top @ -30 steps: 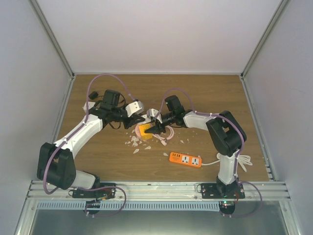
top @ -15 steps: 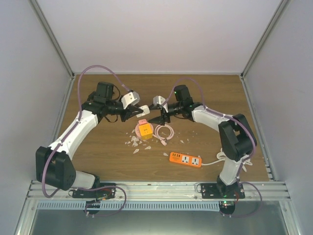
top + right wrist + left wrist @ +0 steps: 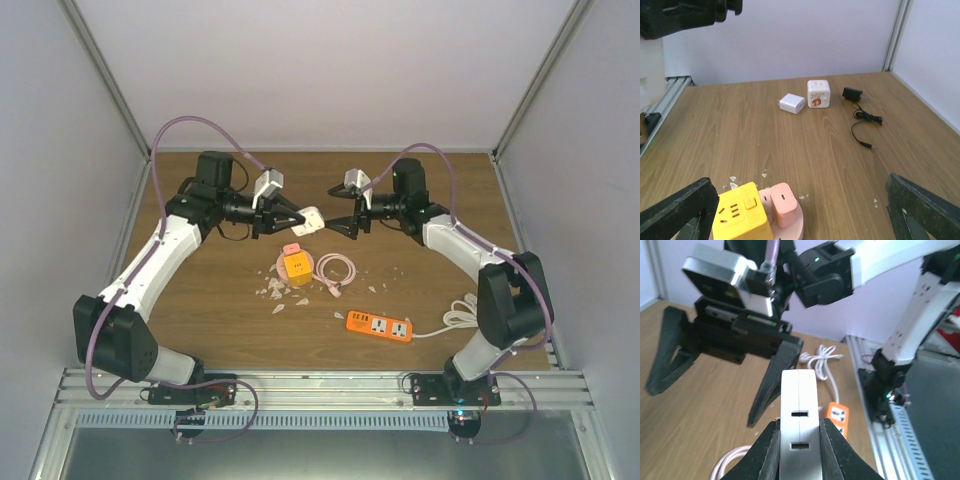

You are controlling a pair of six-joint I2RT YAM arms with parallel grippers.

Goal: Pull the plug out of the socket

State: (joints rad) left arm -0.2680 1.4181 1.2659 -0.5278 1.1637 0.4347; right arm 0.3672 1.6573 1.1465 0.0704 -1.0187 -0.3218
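My left gripper (image 3: 298, 222) is shut on a white plug (image 3: 312, 220), held in the air above the table; the plug (image 3: 799, 430) stands upright between the black fingers (image 3: 765, 455). The yellow cube socket (image 3: 297, 266) sits on the table below, free of the plug, seen close as the socket (image 3: 740, 216). Right beside it a pink plug (image 3: 783, 204) stands in a round pink base (image 3: 799, 229). My right gripper (image 3: 345, 222) hovers open facing the left one, nothing between its fingers (image 3: 680, 212).
A coiled pink cable (image 3: 336, 270) lies right of the socket. An orange power strip (image 3: 380, 325) with a white cord (image 3: 462, 318) lies nearer the front. White flakes (image 3: 275, 292) litter the wood. A white charger (image 3: 791, 103), a patterned white cube (image 3: 818, 93) and a black adapter (image 3: 852, 93) lie farther off.
Both arms rose and drew back from the yellow socket. The right gripper opened and let the socket go. The left gripper carried the white plug up off it.
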